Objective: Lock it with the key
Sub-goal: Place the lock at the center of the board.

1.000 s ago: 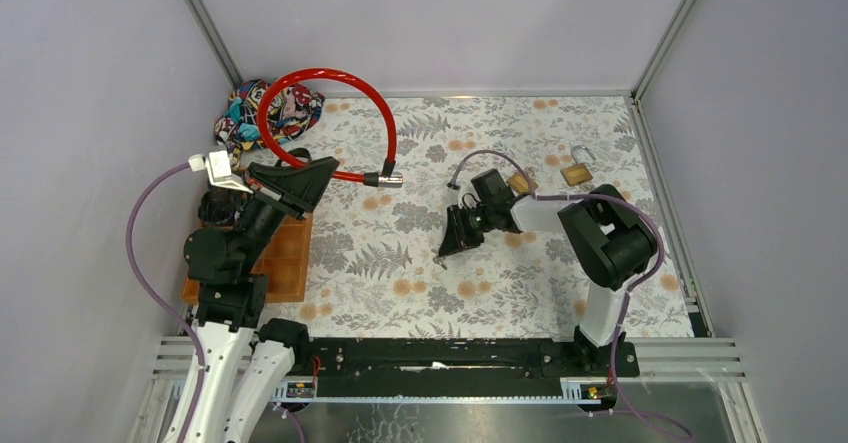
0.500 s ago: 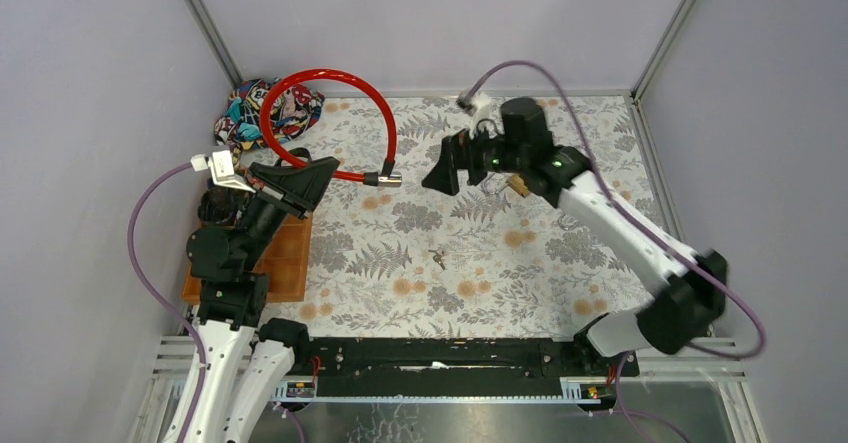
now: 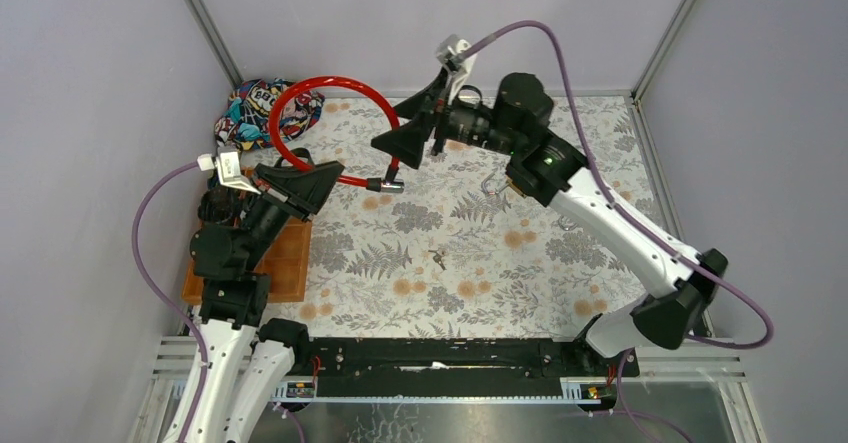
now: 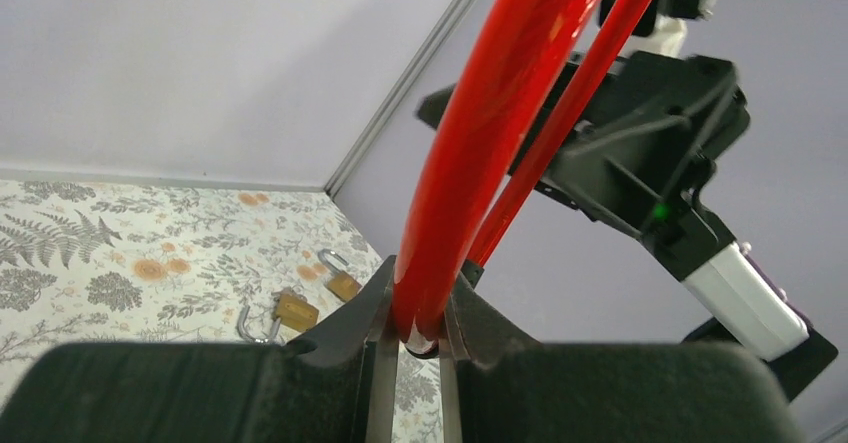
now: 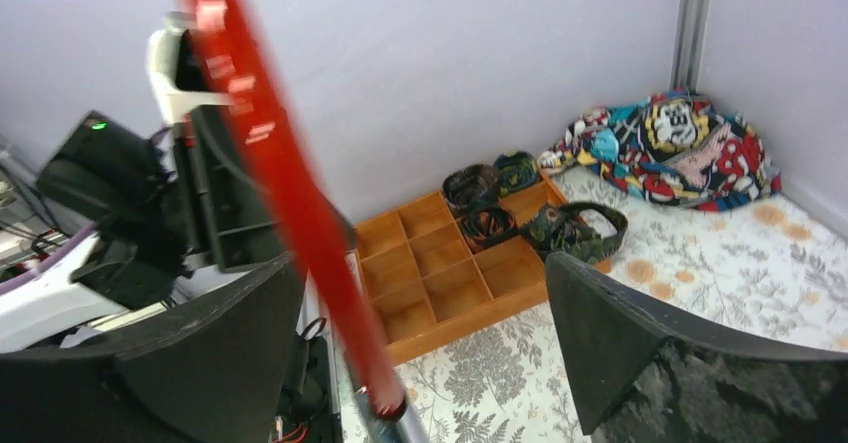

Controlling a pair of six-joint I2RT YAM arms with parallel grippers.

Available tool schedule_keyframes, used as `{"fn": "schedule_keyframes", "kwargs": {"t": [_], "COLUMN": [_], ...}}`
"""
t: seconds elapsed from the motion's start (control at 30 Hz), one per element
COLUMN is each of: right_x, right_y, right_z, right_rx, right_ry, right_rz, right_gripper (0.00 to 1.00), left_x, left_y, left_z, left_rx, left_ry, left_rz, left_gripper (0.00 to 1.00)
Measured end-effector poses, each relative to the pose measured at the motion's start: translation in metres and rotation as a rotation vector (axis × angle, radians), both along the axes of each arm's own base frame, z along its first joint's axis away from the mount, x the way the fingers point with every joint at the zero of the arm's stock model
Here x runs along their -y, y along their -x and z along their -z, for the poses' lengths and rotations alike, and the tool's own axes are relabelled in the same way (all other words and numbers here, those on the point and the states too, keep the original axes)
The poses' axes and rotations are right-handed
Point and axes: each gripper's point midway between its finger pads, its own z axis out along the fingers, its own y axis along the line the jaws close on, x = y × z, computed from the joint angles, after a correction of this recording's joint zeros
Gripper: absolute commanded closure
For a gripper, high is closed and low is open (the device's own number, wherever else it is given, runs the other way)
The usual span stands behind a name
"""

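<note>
Right gripper (image 3: 411, 127) swings from centre to twelve o'clock, jaws wide, empty. Left gripper (image 4: 415, 315) pinches the springy, slick red cable lock (image 3: 330, 87); best grasped by its metal end (image 3: 388, 184).

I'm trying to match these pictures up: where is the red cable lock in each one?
Top external: red cable lock, looping upper left of centre.
Left wrist: thick bar rising up the centre.
Right wrist: blurred diagonal, left of centre.
Shared landmark: fern-print tablecloth.

Floral table (image 3: 480, 283): key (image 3: 437, 258), padlocks (image 4: 296, 310), tray (image 3: 285, 263)
</note>
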Motion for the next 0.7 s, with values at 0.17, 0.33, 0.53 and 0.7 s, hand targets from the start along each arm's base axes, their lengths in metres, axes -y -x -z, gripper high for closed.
{"fn": "schedule_keyframes", "kwargs": {"t": [0.17, 0.33, 0.53, 0.7], "right_x": [-0.017, -0.008, 0.017, 0.039], "right_y": [-0.022, -0.032, -0.038, -0.039], "right_z": [0.03, 0.037, 0.067, 0.159], "right_rx": [-0.073, -0.126, -0.228, -0.452], "right_ry": [0.061, 0.082, 0.172, 0.33], "right_rz": [0.048, 0.143, 0.257, 0.286], "right_gripper": [1.0, 1.0, 1.0, 1.0], "left_x": [0.003, 0.003, 0.003, -0.01], "left_y": [0.0, -0.006, -0.013, -0.018], "left_z": [0.014, 0.039, 0.093, 0.135], "left_rx": [-0.013, -0.069, -0.214, -0.355], "left_ry": [-0.026, -0.074, -0.134, -0.164], "left_rz": [0.014, 0.001, -0.005, -0.089], "left_gripper": [1.0, 0.72, 0.01, 0.01]}}
